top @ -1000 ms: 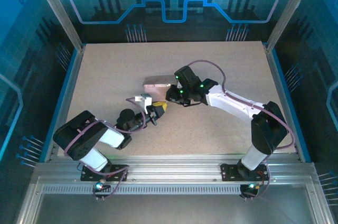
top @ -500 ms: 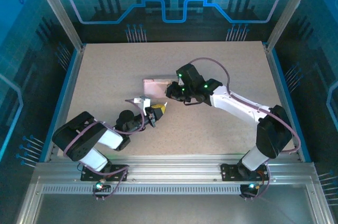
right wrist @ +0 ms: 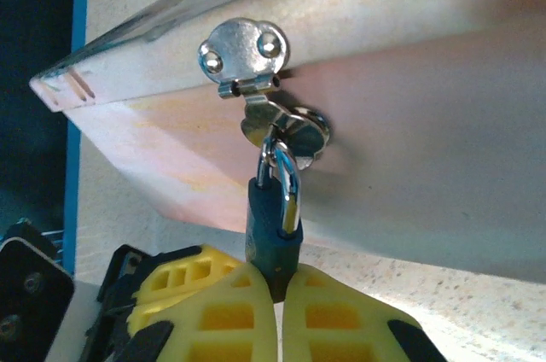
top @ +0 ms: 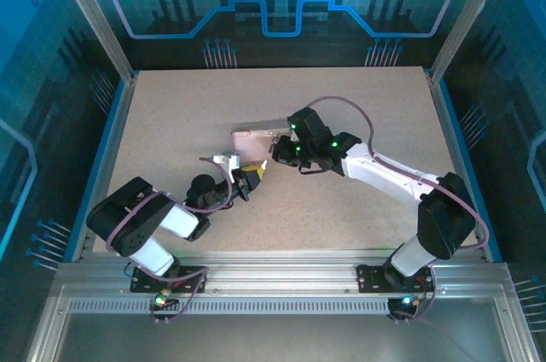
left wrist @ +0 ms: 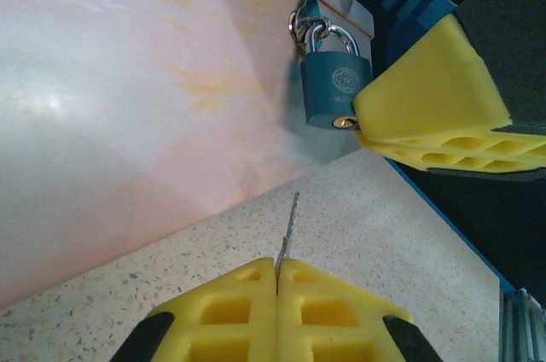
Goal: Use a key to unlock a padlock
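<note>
Padlock (left wrist: 335, 93): small solid metal, rigid, prob. heavy for its size. The painted blue-grey faces look smooth, so expect slip against the yellow pads. It hangs by its shackle from a ring on the hasp (right wrist: 243, 55) of the pink tin (left wrist: 128, 80) and can prob. swing or twist freely unless pinned. Best hold is across the flat faces of the body, low down, w/ the brass keyhole (left wrist: 344, 123) left clear.

Right jaws are clenched on the lower end of the padlock body. Seen from the left wrist, one pad (left wrist: 444, 106) sits right against the keyhole corner, so access looks tight.

Key (left wrist: 288, 234): thin, light, stiff but prob. bendable under side load. Left jaws are clamped on its head end. The blade sticks straight out between the pads and points up toward the padlock, w/ a clear gap between them. So little is in the grip that it could pivot if pushed in off-axis.

Location: tin sits around mid-surface (left wrist: 384, 234), well off every edge. The padlock is on a side wall of the tin, just above the surface, apparently the wall facing the near edge.

Writing: round embossed stamp on the padlock face, not legible. Tin print is washed out, no words readable.
</note>
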Robot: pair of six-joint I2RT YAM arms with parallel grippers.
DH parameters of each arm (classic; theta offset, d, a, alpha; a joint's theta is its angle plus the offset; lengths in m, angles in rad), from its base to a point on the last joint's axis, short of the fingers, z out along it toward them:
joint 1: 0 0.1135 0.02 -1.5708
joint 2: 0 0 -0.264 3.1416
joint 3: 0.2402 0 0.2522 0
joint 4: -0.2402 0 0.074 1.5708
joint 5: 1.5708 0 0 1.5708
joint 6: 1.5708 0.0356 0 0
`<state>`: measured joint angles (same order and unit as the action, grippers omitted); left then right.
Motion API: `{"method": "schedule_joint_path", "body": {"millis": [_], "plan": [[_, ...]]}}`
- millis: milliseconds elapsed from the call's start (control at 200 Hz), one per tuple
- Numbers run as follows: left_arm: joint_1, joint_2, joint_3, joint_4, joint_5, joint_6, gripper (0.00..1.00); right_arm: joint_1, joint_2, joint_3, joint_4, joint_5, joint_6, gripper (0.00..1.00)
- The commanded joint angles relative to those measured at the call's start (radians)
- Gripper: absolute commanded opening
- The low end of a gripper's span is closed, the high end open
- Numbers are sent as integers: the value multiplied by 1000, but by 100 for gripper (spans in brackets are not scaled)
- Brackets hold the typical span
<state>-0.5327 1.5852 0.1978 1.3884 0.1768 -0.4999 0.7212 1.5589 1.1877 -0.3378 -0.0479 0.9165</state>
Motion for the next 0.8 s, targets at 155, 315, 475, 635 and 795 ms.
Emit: {"method": "schedule_joint_path", "body": {"millis": [155, 315, 475, 635, 795], "plan": [[5, -23, -75, 11, -12, 8, 0, 78, -23, -135, 128, 251, -102, 9], [6, -61, -119, 11, -24, 21, 0, 121, -32, -200, 168, 334, -114, 9], [5, -91, -151, 11, -27, 24, 0, 136, -36, -270, 212, 355, -108, 10], [6, -124, -175, 5, -23, 35, 0, 142, -23, -335, 254, 342, -109, 10], [5, -181, -178, -48, -21, 50, 0, 151, -26, -365, 256, 350, -122, 12]]}}
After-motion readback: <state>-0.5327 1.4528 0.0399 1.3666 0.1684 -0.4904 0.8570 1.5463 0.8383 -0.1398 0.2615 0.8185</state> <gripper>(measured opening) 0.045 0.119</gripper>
